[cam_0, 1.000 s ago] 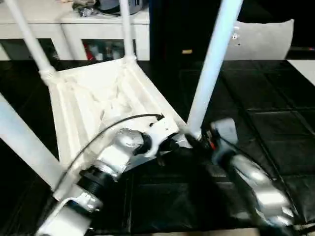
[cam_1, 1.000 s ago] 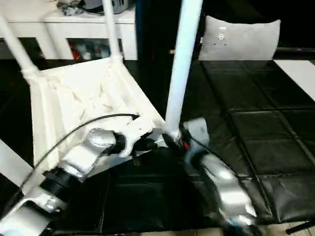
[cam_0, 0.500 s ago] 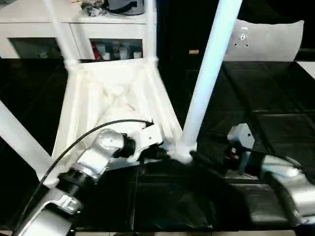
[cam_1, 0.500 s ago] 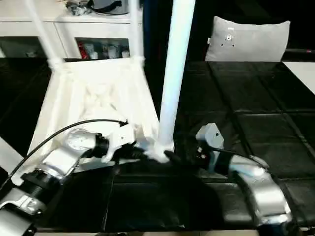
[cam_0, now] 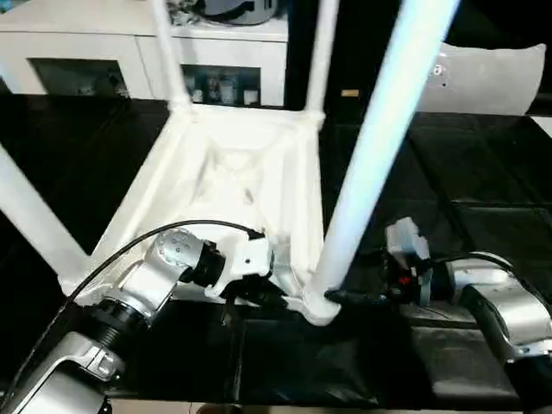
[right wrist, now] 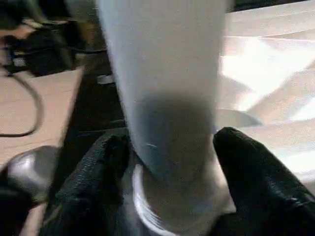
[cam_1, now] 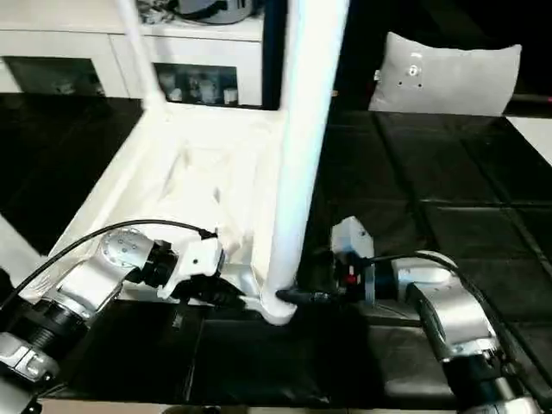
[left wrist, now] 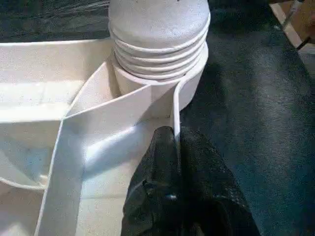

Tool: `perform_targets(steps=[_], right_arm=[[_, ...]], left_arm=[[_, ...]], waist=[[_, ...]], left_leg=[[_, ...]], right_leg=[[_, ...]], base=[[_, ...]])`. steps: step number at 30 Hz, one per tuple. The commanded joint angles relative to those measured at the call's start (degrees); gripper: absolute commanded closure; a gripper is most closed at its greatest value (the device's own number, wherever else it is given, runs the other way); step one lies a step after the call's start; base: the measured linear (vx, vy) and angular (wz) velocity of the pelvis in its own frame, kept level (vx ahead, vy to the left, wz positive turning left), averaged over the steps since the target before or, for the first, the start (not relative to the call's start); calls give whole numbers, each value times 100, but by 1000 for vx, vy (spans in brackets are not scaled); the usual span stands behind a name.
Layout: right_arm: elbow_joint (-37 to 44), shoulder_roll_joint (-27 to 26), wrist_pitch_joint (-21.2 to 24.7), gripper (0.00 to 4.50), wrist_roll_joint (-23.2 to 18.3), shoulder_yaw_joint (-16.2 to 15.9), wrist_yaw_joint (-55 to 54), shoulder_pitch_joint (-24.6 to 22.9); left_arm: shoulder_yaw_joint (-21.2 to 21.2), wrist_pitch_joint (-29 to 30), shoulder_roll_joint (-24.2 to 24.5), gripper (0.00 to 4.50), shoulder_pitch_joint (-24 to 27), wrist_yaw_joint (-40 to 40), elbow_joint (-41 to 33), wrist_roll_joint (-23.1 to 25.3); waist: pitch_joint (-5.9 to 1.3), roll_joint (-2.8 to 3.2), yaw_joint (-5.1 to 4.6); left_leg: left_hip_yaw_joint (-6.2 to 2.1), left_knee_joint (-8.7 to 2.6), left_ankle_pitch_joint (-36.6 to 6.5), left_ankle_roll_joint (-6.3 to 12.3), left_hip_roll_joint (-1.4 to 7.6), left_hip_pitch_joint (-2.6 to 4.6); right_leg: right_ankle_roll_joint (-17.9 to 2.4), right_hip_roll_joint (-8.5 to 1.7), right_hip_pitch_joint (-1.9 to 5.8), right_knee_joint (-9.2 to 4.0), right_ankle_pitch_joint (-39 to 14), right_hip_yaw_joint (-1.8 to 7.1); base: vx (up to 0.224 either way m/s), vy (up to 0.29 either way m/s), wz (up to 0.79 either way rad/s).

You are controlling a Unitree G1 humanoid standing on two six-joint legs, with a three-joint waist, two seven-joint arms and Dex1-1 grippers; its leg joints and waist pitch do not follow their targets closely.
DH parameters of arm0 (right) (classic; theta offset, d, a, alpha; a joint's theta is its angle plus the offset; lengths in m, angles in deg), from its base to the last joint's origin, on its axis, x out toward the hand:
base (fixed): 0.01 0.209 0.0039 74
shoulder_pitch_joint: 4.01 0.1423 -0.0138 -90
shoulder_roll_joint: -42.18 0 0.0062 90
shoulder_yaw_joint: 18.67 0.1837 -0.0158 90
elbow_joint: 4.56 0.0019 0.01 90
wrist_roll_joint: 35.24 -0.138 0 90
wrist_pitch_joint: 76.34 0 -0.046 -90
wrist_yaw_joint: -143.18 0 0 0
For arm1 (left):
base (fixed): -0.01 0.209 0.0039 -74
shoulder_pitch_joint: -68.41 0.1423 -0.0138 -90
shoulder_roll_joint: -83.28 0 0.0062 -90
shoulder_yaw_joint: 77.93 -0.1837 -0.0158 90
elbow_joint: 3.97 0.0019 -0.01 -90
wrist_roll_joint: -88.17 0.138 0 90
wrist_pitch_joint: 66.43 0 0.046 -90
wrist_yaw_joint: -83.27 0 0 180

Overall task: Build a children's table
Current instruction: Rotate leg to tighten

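The children's table lies upside down on the dark floor, its white ribbed tabletop [cam_0: 233,172] facing up. Four white legs stand in the corner sockets: two far ones [cam_0: 168,52] [cam_0: 323,52], a near-left one [cam_0: 30,216] and a near-right leg [cam_0: 379,147]. My left gripper [left wrist: 174,147] is shut on the thin rim wall beside the near-right socket [left wrist: 157,73]. My right gripper [right wrist: 172,162] reaches in from the right. Its black fingers [right wrist: 106,162] press either side of that leg's base [right wrist: 167,123], just above the socket.
A white cabinet with glass doors [cam_0: 103,52] runs along the back. A grey-white cushion-like panel [cam_0: 492,82] leans at the back right. Black tiled matting [cam_0: 483,233] covers the floor around the table. Bare wood floor with a cable [right wrist: 29,108] lies beyond the mat.
The view has shifted. My right forearm has swung round to the right of the near-right leg, and its fingers have drawn in around the leg's base. My left gripper stays on the rim.
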Motion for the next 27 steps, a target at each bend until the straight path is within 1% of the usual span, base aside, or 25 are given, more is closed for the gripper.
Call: perform_targets(steps=[1,2,3,6,7,9,12,14,15,16,18,19,20,21,22,23,24,25,26,27], right_arm=[[-5,99,89,178,-88,-98,204,50],[-14,107,101,187,-82,-144,241,49],[-19,109,102,187,-79,-155,250,48],[-57,141,125,222,-57,-216,331,53],[-57,141,125,222,-57,-216,331,53],[-69,148,165,242,-54,-217,364,60],[-20,160,241,251,-59,-220,392,29],[90,155,355,255,-88,-226,334,-47],[224,91,498,257,-126,-211,117,-152],[345,20,634,257,-177,-198,-80,-232],[466,-84,868,257,-205,-193,-372,-292],[553,-207,981,257,-190,-188,-628,-343],[564,-223,995,257,-188,-188,-660,-349],[644,-569,1053,257,110,-187,-1423,-418],[646,-736,1143,257,284,-197,-1812,-423],[643,-769,1163,257,321,-200,-1889,-421],[617,-951,1301,257,471,-186,-2291,-396],[588,-1149,1471,259,567,-141,-2694,-353],[578,-1218,1531,259,594,-125,-2828,-337],[507,-1692,1892,259,725,55,-3721,-211]], left_arm=[[-148,-124,-65,450,-23,210,-147,1],[-156,-120,-67,450,-29,218,-150,2],[-158,-117,-68,450,-31,220,-152,1],[-167,-141,-56,450,-39,239,-145,-2],[-167,-141,-56,450,-39,239,-145,-2],[-159,-164,-51,450,-42,251,-127,7],[-126,-148,-54,450,-29,229,-108,4],[-46,-32,-91,450,-5,116,-115,-20],[33,168,-168,450,0,-98,-139,-18],[90,370,-238,450,-10,-317,-155,14],[134,538,-304,450,-34,-528,-148,59],[189,725,-388,450,-38,-714,-170,55],[196,748,-398,450,-39,-737,-173,55],[302,1190,-605,450,-63,-1148,-234,56],[316,1384,-691,450,-80,-1313,-265,90],[317,1420,-706,450,-85,-1344,-270,99],[326,1590,-805,450,-121,-1508,-271,146],[345,1758,-929,450,-170,-1687,-249,190],[352,1816,-973,450,-188,-1748,-240,205],[429,2159,-1318,450,-291,-2196,-182,249]], waist=[[-371,-78,-26],[-373,-97,-24],[-373,-96,-22],[-371,-89,-19],[-369,-94,-21],[-369,-99,-19],[-373,-101,-19],[-377,-102,-20],[-378,-65,-10],[-372,-59,-20],[-363,-75,-22],[-332,-83,-43],[-322,-57,-54],[-298,-68,-63],[-255,-60,-91],[-226,-72,-139],[-231,-82,-196],[-237,-39,-281],[-236,-45,-318],[-234,-23,-384]], left_leg=[[-228,-373,-386,708,639,184],[-227,-374,-384,692,636,182],[-227,-374,-380,688,633,184],[-224,-374,-412,664,631,186],[-221,-377,-461,638,630,186],[-219,-380,-487,606,628,184],[-217,-377,-456,610,629,186],[-213,-373,-417,627,629,187],[-212,-372,-389,632,631,190],[-212,-384,-395,613,644,201],[-221,-400,-500,575,637,191],[-217,-420,-752,469,625,189],[-213,-427,-879,398,624,200],[-221,-442,-1154,219,622,220],[-222,-474,-1435,-1,611,243],[-264,-497,-1761,-218,588,237],[-305,-526,-1935,-355,586,221],[-327,-551,-2073,-460,594,221],[-338,-563,-2170,-514,601,235],[-358,-568,-2376,-591,588,248]], right_leg=[[-1686,-625,114,-318,714,261],[-1690,-630,121,-315,728,262],[-1689,-629,119,-314,728,262],[-1685,-633,115,-322,668,263],[-1687,-637,116,-332,607,264],[-1688,-635,119,-332,559,263],[-1679,-629,118,-326,587,263],[-1687,-630,117,-320,648,262],[-1685,-628,110,-324,704,264],[-1692,-617,107,-314,727,269],[-1685,-633,112,-331,572,266],[-1667,-647,107,-385,203,277],[-1660,-657,89,-400,-9,289],[-1602,-670,92,-464,-534,298],[-1527,-656,48,-506,-1061,314],[-1369,-681,54,-563,-1770,317],[-1185,-692,66,-579,-2197,304],[-1089,-672,45,-580,-2268,300],[-1074,-658,16,-574,-2247,302],[-1061,-654,-8,-575,-2275,302]], base=[[0,0,0],[0,0,0],[0,0,0],[0,0,0],[0,0,0],[0,0,0],[0,0,0],[0,0,0],[0,0,0],[0,0,0],[0,0,0],[0,0,0],[0,0,0],[0,0,0],[-52,1,-5],[-52,1,-5],[0,0,0],[0,0,0],[0,0,0],[0,0,0]])
